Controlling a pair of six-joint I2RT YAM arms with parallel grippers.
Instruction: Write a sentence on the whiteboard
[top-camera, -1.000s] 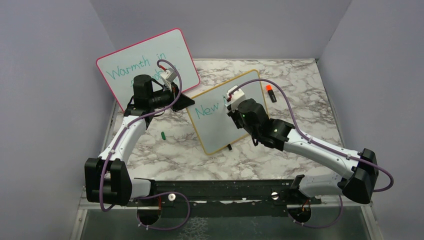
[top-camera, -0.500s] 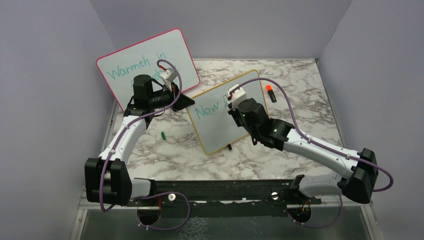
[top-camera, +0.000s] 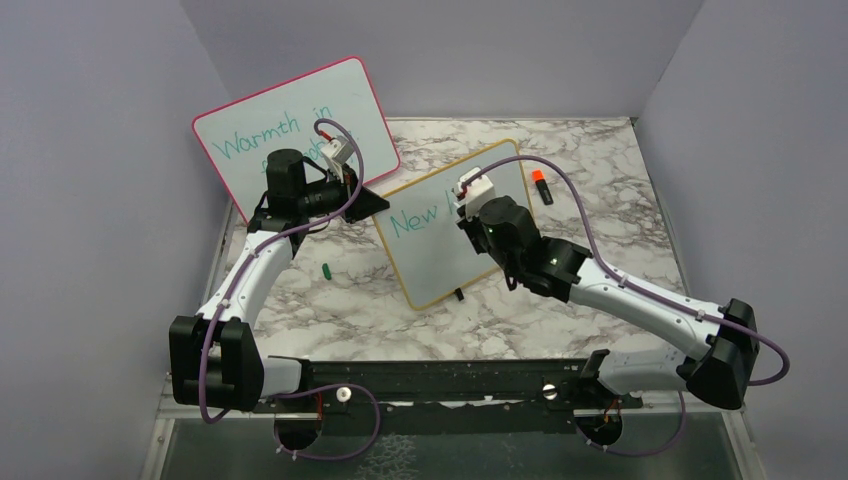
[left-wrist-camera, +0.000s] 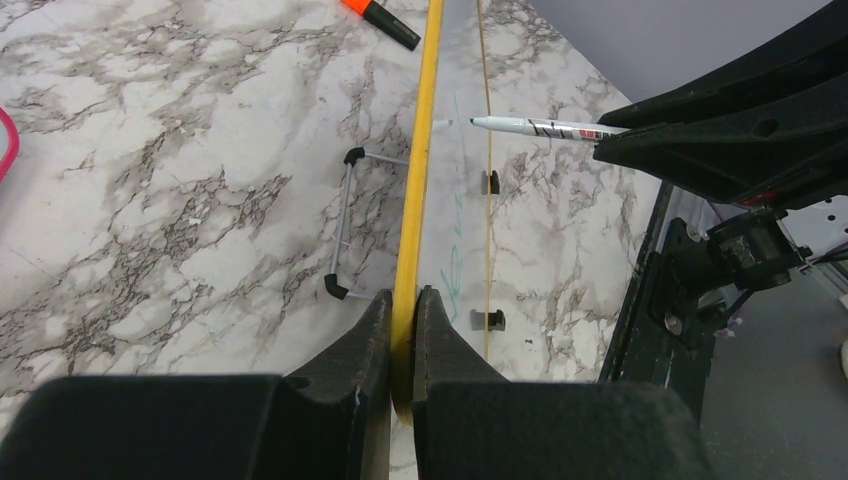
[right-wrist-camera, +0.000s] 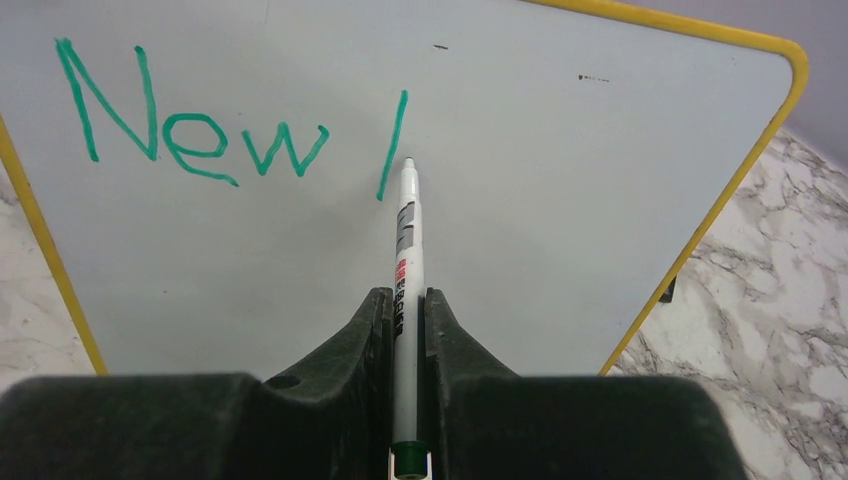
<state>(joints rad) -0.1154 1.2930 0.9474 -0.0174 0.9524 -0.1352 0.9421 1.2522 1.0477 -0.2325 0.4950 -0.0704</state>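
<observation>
The whiteboard, with a yellow frame, stands tilted on the marble table. My left gripper is shut on its left frame edge. Teal writing reads "New", followed by one slanted stroke; in the top view the sentence is partly hidden by my right wrist. My right gripper is shut on a white marker. The marker's tip sits at the board surface, by the lower end of that stroke. The left wrist view shows the marker from the side, reaching to the board.
A larger pink-framed whiteboard stands at the back left, behind my left arm. An orange-capped marker lies behind the yellow board, and a small green cap lies on the table to the left of it. Wire stand legs prop the board.
My right wrist has shifted slightly to the right along the board. The left arm and the board have not moved.
</observation>
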